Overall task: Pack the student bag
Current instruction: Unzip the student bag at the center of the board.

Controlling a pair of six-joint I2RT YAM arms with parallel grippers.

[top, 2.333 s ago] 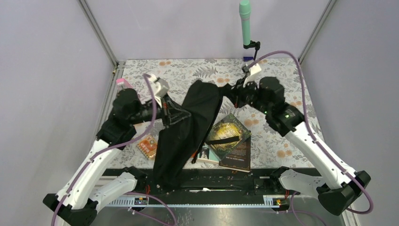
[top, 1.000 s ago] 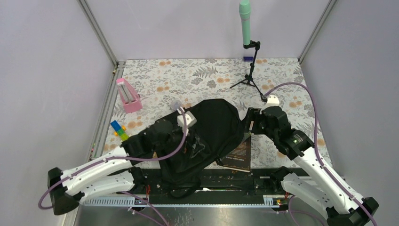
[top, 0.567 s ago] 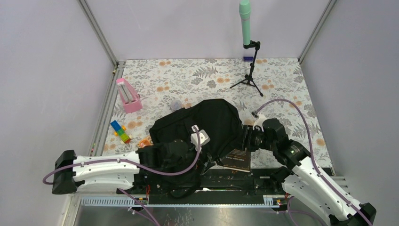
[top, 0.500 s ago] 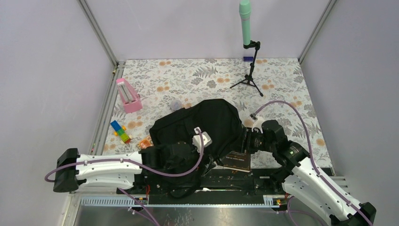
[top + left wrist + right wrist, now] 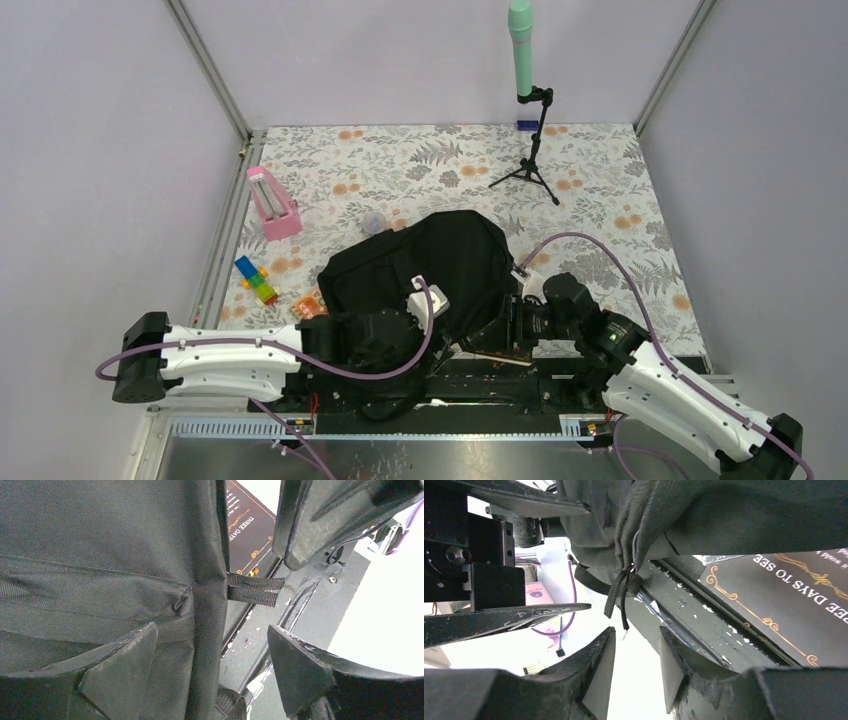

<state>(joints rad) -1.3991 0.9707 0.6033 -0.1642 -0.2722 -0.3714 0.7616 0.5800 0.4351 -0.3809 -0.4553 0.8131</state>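
Observation:
The student bag [image 5: 440, 262], black and soft, lies slumped in the middle of the table. Its near end reaches the front rail. A dark book [image 5: 503, 346] with gold lettering pokes out from under it. My left gripper [image 5: 452, 335] is at the bag's near edge and stands open. In the left wrist view its fingers [image 5: 120, 665] straddle the student bag's side seam [image 5: 205, 605] without pinching it. My right gripper [image 5: 506, 325] is low at the bag's near right corner. It is partly open and closing, with nothing between its fingers [image 5: 599, 672], just below a dangling black strap tab [image 5: 621, 597].
A pink stand [image 5: 272, 203], toy blocks [image 5: 255, 279] and an orange card [image 5: 312, 303] lie left of the bag. A tripod with a green microphone [image 5: 528, 150] stands at the back. The black front rail [image 5: 480, 385] runs under both wrists.
The bag, held up between both grippers earlier, now lies on the table. Both arms have come down to its near edge. The right jaws have opened partly and the left wider.

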